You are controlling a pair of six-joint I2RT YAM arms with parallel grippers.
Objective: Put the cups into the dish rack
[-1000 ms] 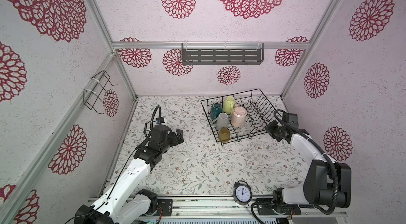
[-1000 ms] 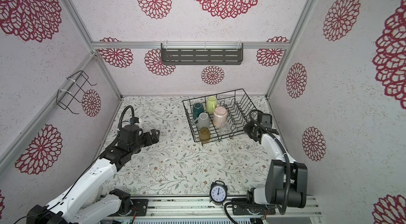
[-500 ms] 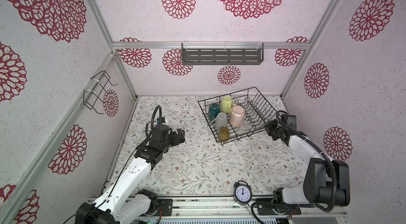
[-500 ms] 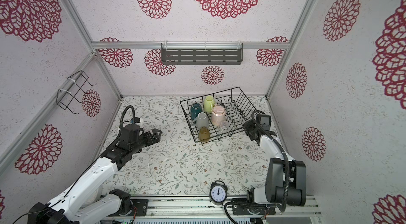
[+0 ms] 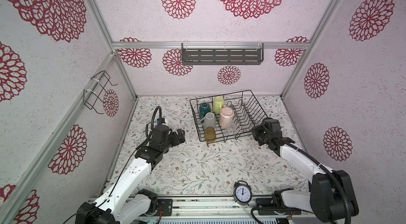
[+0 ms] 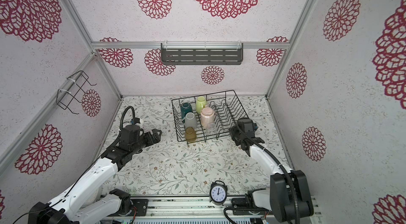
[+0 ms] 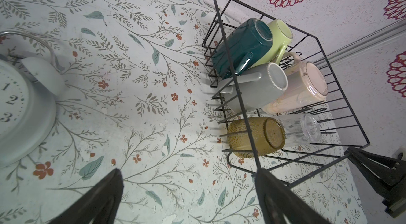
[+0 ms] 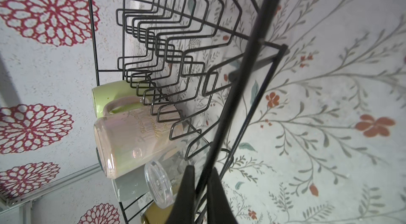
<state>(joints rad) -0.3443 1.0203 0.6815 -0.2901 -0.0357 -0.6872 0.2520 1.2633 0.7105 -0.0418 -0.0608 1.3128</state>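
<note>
Black rack [image 5: 248, 113], 6 cups [image 5: 212, 119] inside, is clenched by right gripper [image 8: 202, 169]. Left gripper [image 7: 189, 171] is spread, empty. Rack should be kept level.

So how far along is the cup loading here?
Done: all six sit base-up inside the dish rack: pink mug, teal mug, yellow-green mug, grey mug, amber tumbler, clear glass. In hand: right gripper shut on the rack's rim wire; left gripper open, empty. Left: no cup seen outside the rack.
</note>
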